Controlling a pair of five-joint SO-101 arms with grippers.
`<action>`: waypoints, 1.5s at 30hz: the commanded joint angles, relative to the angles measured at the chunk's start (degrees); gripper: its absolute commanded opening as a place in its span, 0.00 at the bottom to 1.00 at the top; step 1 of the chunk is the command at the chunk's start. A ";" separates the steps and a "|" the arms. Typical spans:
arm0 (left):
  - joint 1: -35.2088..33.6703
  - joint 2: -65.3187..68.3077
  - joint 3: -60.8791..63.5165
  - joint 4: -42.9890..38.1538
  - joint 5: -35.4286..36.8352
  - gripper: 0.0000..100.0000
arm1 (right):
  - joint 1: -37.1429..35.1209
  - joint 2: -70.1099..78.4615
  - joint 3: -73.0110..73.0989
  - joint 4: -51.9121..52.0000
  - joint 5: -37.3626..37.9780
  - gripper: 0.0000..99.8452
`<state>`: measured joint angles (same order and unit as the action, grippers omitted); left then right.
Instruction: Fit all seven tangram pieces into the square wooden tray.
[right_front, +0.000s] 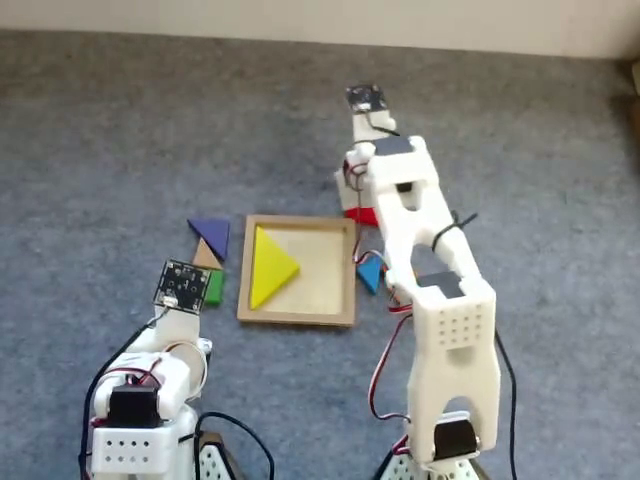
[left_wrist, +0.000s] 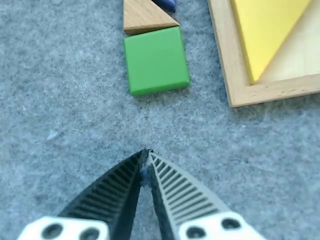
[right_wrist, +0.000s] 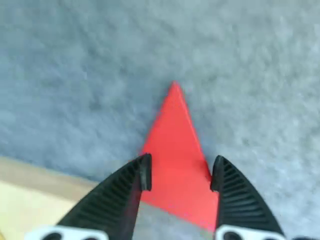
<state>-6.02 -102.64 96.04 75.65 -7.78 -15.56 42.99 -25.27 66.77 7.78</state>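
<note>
The square wooden tray (right_front: 345, 270) lies mid-table with a yellow triangle (right_front: 268, 265) in it. Left of the tray lie a dark blue triangle (right_front: 210, 232), a tan triangle (right_front: 206, 255) and a green square (right_front: 214, 288). My left gripper (left_wrist: 146, 159) is shut and empty, on the carpet just short of the green square (left_wrist: 156, 61). My right gripper (right_wrist: 180, 172) is open low over a red triangle (right_wrist: 175, 145), one finger on each side of it. The red triangle (right_front: 360, 214) sits by the tray's far right corner. A small blue triangle (right_front: 370, 272) lies right of the tray.
Grey carpet covers the table. The right arm (right_front: 430, 260) stretches along the tray's right side, above the small blue triangle. The tray's corner (right_wrist: 30, 180) shows close beside the red triangle. Open carpet lies to the far left and far right.
</note>
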 joint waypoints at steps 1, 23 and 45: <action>0.40 -1.80 1.10 0.18 -0.53 0.01 | 3.91 1.71 -2.42 7.16 6.95 0.19; 0.40 -1.80 1.10 0.18 -0.53 0.01 | 5.32 -5.05 -12.35 15.96 9.76 0.19; 0.40 -1.80 1.10 0.18 -0.53 0.01 | 0.57 -4.70 -11.82 -2.86 8.00 0.19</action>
<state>-6.02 -102.64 96.04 75.65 -7.78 -14.33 43.87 -34.15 68.00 16.31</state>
